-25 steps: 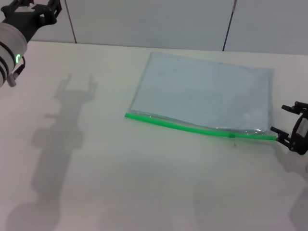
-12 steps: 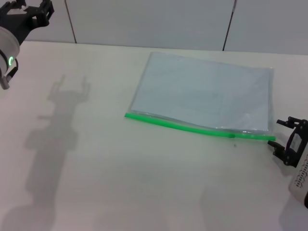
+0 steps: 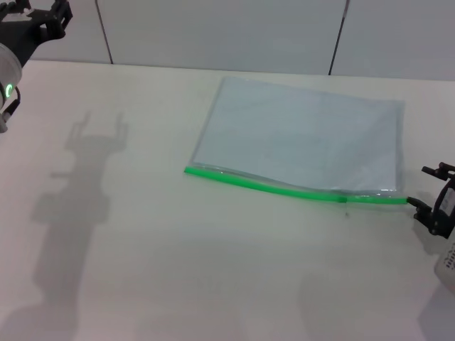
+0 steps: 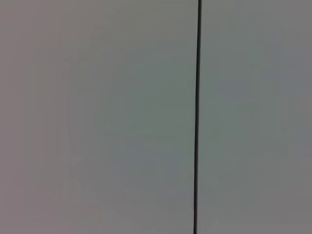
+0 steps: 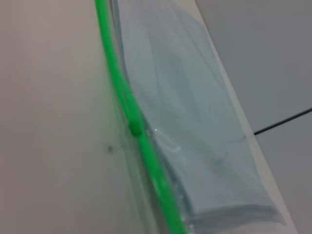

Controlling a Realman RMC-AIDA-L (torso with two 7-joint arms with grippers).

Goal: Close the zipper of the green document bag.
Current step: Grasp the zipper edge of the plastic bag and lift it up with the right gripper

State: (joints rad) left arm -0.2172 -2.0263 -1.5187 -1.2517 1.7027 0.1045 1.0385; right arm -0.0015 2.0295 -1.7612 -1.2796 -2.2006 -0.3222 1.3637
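The green document bag lies flat on the white table, right of centre, its bright green zipper along the near long edge. A small slider sits on the strip near its right end. In the right wrist view the zipper and slider show close up, with the bag beside them. My right gripper stands open just off the zipper's right end, its lower finger near the strip's tip. Raised at the far left, my left gripper is open and holds nothing.
A grey panelled wall runs behind the table's far edge. The left wrist view shows only that wall, with a dark seam. My arms cast shadows on the left half of the table.
My left arm has shifted slightly to the left. My right gripper dipped toward the near edge, then came back beside the zipper's right end. The bag has not moved.
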